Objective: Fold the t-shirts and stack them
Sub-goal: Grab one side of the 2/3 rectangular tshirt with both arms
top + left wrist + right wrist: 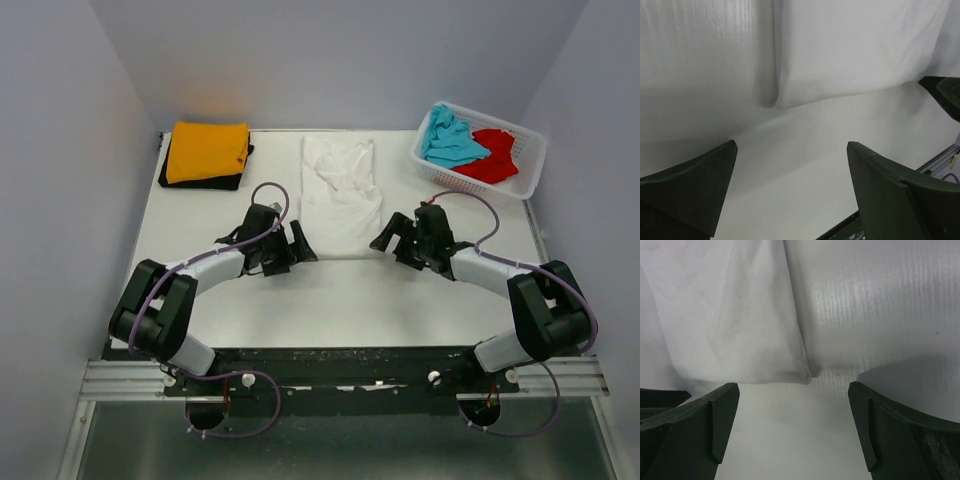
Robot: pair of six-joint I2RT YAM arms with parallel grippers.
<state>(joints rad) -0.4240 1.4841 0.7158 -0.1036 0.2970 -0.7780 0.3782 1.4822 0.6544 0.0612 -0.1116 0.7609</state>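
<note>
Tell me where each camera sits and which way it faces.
Top external: above and behind, looking down at the table; left arm and right arm show.
Left wrist: on the left arm, facing the white t-shirt's near left corner; open left jaws below.
Right wrist: on the right arm, facing its near right corner; open right jaws below.
Shared: all three see that shirt's near edge.

Pale lavender walls (330, 60) enclose a white table (350, 300) on three sides.
</note>
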